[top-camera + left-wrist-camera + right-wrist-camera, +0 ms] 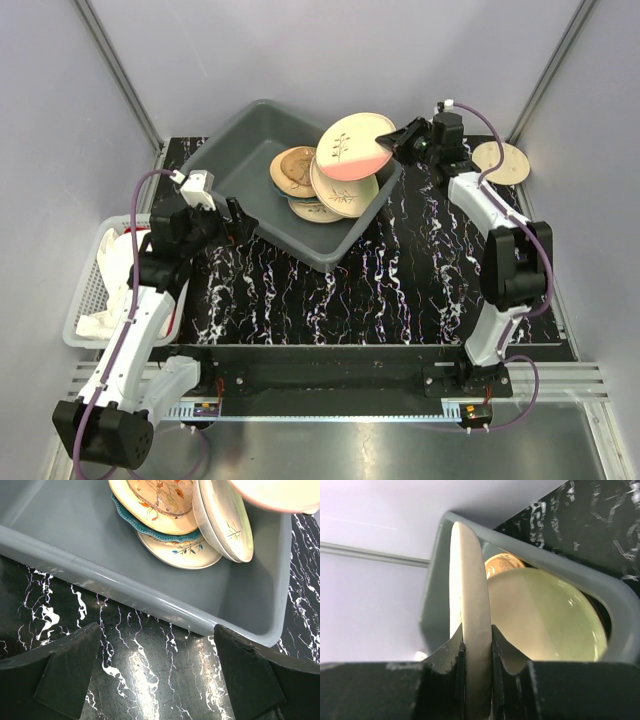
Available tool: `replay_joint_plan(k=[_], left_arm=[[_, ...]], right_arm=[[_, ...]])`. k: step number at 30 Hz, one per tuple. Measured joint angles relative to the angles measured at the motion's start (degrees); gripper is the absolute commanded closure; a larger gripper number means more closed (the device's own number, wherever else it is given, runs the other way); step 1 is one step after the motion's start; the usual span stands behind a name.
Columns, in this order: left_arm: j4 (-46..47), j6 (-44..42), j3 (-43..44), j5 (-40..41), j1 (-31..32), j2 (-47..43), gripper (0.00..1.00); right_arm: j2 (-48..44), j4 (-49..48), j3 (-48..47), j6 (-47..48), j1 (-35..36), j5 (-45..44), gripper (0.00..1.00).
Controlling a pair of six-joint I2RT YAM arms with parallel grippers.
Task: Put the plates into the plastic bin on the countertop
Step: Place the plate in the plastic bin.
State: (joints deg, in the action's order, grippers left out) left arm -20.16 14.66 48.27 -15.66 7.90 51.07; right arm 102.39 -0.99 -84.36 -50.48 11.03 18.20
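- Right hand [477,640] grips cream-and-pink plate [467,580] edge-on over plastic bin [600,587].
- Left hand [157,635] gapes, empty.
- Stacked plates [165,510] binned; one cream plate [500,160] waits on tabletop [400,270].

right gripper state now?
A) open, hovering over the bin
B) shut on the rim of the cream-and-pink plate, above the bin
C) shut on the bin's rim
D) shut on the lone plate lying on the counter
B: the right gripper has its fingers pressed on either side of the cream-and-pink plate, which hangs tilted over the plastic bin.
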Motion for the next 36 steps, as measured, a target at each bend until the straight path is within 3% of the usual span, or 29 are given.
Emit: replay_joint_plan(k=[7, 17, 27, 31, 36], left_arm=[[-0.98, -0.59, 0.0, 0.02, 0.0, -0.02, 0.01], [-1.03, -0.94, 0.0, 0.0, 0.0, 0.0, 0.01], [-1.05, -0.94, 0.0, 0.0, 0.0, -0.02, 0.01], [-1.05, -0.94, 0.0, 0.0, 0.0, -0.02, 0.01], [-1.07, -0.94, 0.0, 0.0, 0.0, -0.02, 0.01]], right_arm=[[10.12, -10.99, -0.35, -9.79, -0.61, 6.8, 1.0], [11.08, -13.75, 3.61, -12.46, 1.9, 9.18, 1.0], [10.6, -14.53, 5.31, -12.92, 2.38, 8.9, 0.66], [10.47, -12.39, 5.77, -11.23, 2.38, 8.26, 0.48], [8.17, -11.37, 6.99, -9.33, 2.58, 7.91, 0.4]])
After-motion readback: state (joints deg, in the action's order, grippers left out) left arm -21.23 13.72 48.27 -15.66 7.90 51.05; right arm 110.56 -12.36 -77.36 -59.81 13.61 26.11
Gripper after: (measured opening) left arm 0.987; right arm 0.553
